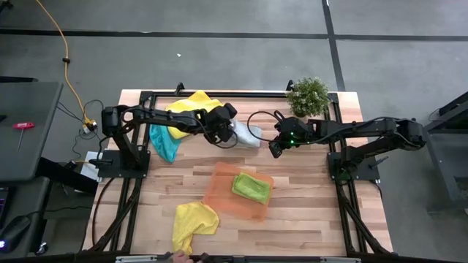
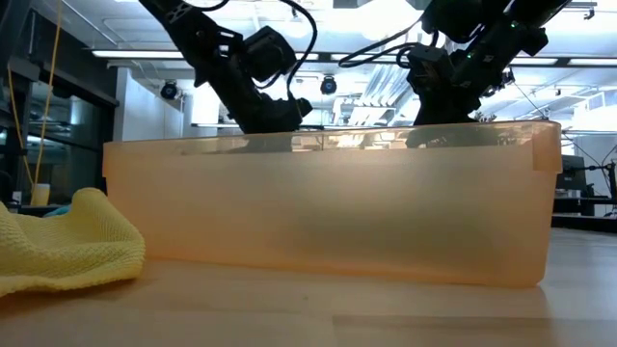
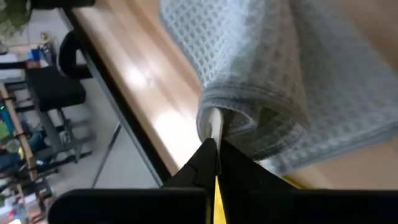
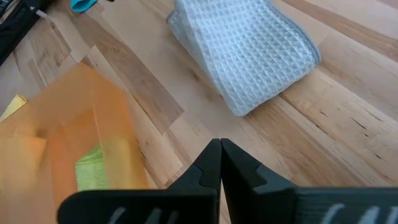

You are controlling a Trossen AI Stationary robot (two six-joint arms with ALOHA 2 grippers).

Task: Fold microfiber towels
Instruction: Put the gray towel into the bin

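Observation:
A light grey towel [image 1: 247, 135] [image 4: 245, 53] lies bunched and doubled over on the wooden table toward its far side. My left gripper [image 1: 231, 131] [image 3: 214, 146] is shut at that towel's left end. My right gripper [image 1: 276, 151] [image 4: 220, 144] hangs shut above bare wood, just right of the grey towel and touching nothing. A lime green towel [image 1: 251, 186] rests folded in the orange tray [image 1: 223, 197]. One yellow towel [image 1: 194, 221] [image 2: 58, 246] lies crumpled near the front edge. Another yellow towel [image 1: 191, 106] and a teal towel [image 1: 164, 142] lie under the left arm. My left gripper pinches the grey towel's hemmed edge [image 3: 212, 127] between its two fingertips, where the cloth curls over. The fingers slant down at it from the table's left. The cloth beside the tips is raised and rolled [image 3: 249, 112]; the rest [image 3: 311, 56] lies on the table.
The orange tray stands near the middle front and fills the low view [image 2: 328, 222], hiding both grippers' tips there. A small potted plant [image 1: 308, 95] sits at the far right corner. Black frame rails run along the table's left and right sides.

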